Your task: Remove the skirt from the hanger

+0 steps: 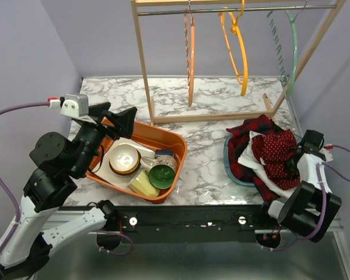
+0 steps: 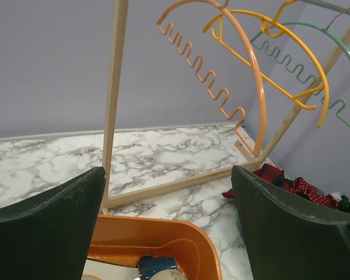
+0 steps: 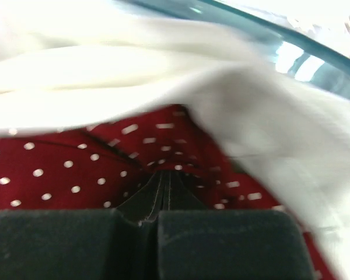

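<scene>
A: Where's the skirt?
B: Skirt (image 1: 275, 150), red with white dots, is heaped in the blue tub (image 1: 232, 174) on the right of the desk (image 1: 210, 169), lying against white cloth (image 1: 249, 153).
A: Right tool?
B: Right tool (image 3: 157, 213) is clenched, pinching a fold of the skirt.
A: Left?
B: Left tool (image 2: 169, 175) is released, jaws wide, hovering over the orange bin (image 1: 172, 139). Hangers (image 1: 189, 52) are on the rack (image 1: 143, 64).

On the marble table (image 1: 213, 166) sits an orange tray (image 1: 178, 144) holding a bowl (image 1: 124, 159), a jar (image 1: 165, 156), a green cup (image 1: 161, 177) and a yellow cup (image 1: 141, 185). A wooden rack (image 1: 143, 58) stands behind it.
</scene>
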{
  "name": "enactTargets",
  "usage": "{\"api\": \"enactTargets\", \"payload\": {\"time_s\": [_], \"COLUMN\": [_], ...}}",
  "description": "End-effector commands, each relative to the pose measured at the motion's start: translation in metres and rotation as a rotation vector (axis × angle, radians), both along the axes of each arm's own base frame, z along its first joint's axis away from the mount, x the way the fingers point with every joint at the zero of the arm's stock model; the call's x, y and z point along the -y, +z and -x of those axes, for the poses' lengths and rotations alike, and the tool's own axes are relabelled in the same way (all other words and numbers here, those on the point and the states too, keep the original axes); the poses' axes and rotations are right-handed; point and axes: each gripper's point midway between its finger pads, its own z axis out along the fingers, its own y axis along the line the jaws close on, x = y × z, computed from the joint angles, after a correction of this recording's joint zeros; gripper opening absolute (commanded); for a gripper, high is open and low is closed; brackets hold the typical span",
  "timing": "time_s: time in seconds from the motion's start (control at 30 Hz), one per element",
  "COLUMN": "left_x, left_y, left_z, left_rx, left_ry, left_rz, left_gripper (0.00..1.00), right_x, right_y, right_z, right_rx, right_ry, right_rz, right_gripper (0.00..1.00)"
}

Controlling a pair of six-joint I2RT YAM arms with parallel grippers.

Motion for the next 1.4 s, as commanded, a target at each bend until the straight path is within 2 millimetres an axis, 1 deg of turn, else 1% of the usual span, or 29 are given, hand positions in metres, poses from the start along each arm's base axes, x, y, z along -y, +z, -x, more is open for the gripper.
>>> {"api": "enactTargets", "payload": {"time_s": [0.0, 0.03, 0.07, 0.13, 0.17, 0.2, 0.27, 0.33, 0.37, 0.43, 0.47, 0.53, 0.57, 0.63, 0.67, 0.7, 0.73, 0.8, 0.87, 0.9, 0.93, 0.97, 1.0, 1.07, 1.1, 1.17, 1.2, 1.33, 1.37], "left_x": [-0.005, -0.007, -0.008, -0.01, -0.01, -0.011, -0.011, -0.013, -0.012, -0.013, -0.013, -0.012, -0.011, -0.009, -0.008, -0.008, -0.007, -0.006, -0.005, -0.005, -0.005, -0.005, -0.005, -0.007, -0.008, -0.008, -0.009, -0.009, -0.01], "left_y": [0.001, 0.002, 0.002, 0.003, 0.003, 0.003, 0.002, 0.003, 0.001, 0.002, 0.001, 0.002, 0.002, 0.0, 0.0, -0.001, -0.001, -0.003, -0.007, -0.006, -0.007, -0.008, -0.01, -0.011, -0.011, -0.012, -0.012, -0.009, -0.007], "left_z": [-0.006, -0.005, -0.005, -0.004, -0.004, -0.003, -0.003, -0.002, -0.002, -0.001, -0.001, -0.001, -0.001, -0.002, -0.003, -0.003, -0.003, -0.003, -0.004, -0.003, -0.004, -0.004, -0.004, -0.005, -0.005, -0.006, -0.006, -0.005, -0.004], "left_rx": [0.014, 0.017, 0.019, 0.025, 0.025, 0.027, 0.028, 0.034, 0.033, 0.04, 0.039, 0.042, 0.043, 0.042, 0.041, 0.039, 0.038, 0.035, 0.031, 0.034, 0.032, 0.028, 0.025, 0.024, 0.023, 0.021, 0.022, 0.025, 0.026], "left_ry": [0.047, 0.05, 0.054, 0.056, 0.057, 0.056, 0.056, 0.057, 0.057, 0.058, 0.056, 0.052, 0.047, 0.043, 0.042, 0.042, 0.041, 0.035, 0.032, 0.032, 0.033, 0.034, 0.039, 0.047, 0.05, 0.055, 0.058, 0.057, 0.057], "left_rz": [-0.008, -0.007, -0.009, -0.005, -0.006, -0.004, -0.005, -0.002, -0.006, -0.002, -0.003, -0.002, -0.004, -0.011, -0.012, -0.014, -0.011, -0.003, 0.004, 0.008, 0.006, 0.005, 0.002, 0.0, -0.002, -0.004, -0.002, 0.01, 0.014], "left_gripper": [0.99, 0.99, 0.99, 0.99, 0.99, 0.99, 0.99, 0.99, 0.99, 0.99, 0.99, 0.99, 0.99, 0.99, 0.99, 0.99, 0.99, 0.99, 0.99, 0.99, 0.99, 0.99, 0.99, 0.99, 0.99, 0.99, 0.99, 0.99, 0.99], "right_x": [0.021, 0.023, 0.027, 0.032, 0.031, 0.035, 0.032, 0.027, 0.018, 0.008, -0.004, -0.02, -0.042, -0.067, -0.078, -0.091, -0.096, -0.1, -0.102, -0.107, -0.107, -0.109, -0.095, -0.083, -0.071, -0.066, -0.062, -0.047, -0.044], "right_y": [0.027, 0.031, 0.041, 0.055, 0.06, 0.077, 0.095, 0.118, 0.124, 0.139, 0.146, 0.154, 0.165, 0.182, 0.177, 0.184, 0.18, 0.159, 0.13, 0.099, 0.074, 0.049, 0.026, -0.004, -0.013, -0.019, -0.019, -0.009, -0.002], "right_z": [-0.014, -0.015, -0.013, -0.011, -0.001, -0.007, -0.005, -0.011, -0.02, -0.029, -0.037, -0.047, -0.063, -0.074, -0.083, -0.083, -0.085, -0.089, -0.091, -0.083, -0.079, -0.066, -0.054, -0.034, -0.026, -0.021, -0.021, -0.028, -0.033], "right_rx": [-0.032, -0.039, -0.059, -0.075, -0.119, -0.094, -0.069, 0.005, 0.053, 0.13, 0.193, 0.274, 0.393, 0.556, 0.639, 0.703, 0.729, 0.766, 0.74, 0.677, 0.609, 0.508, 0.399, 0.248, 0.178, 0.132, 0.12, 0.103, 0.111], "right_ry": [0.06, 0.066, 0.068, 0.059, 0.049, 0.046, 0.065, 0.105, 0.166, 0.224, 0.278, 0.345, 0.447, 0.551, 0.562, 0.598, 0.6, 0.568, 0.545, 0.53, 0.518, 0.525, 0.471, 0.449, 0.411, 0.41, 0.403, 0.396, 0.404], "right_rz": [0.133, 0.141, 0.156, 0.178, 0.18, 0.203, 0.21, 0.227, 0.204, 0.19, 0.157, 0.117, 0.058, 0.019, -0.028, -0.066, -0.089, -0.141, -0.197, -0.249, -0.278, -0.282, -0.224, -0.189, -0.142, -0.131, -0.118, -0.05, -0.038], "right_gripper": [0.07, 0.09, 0.11, 0.13, 0.15, 0.16, 0.21, 0.22, 0.22, 0.23, 0.23, 0.23, 0.23, 0.23, 0.24, 0.25, 0.26, 0.26, 0.26, 0.25, 0.25, 0.24, 0.24, 0.24, 0.24, 0.24, 0.24, 0.24, 0.25]}}
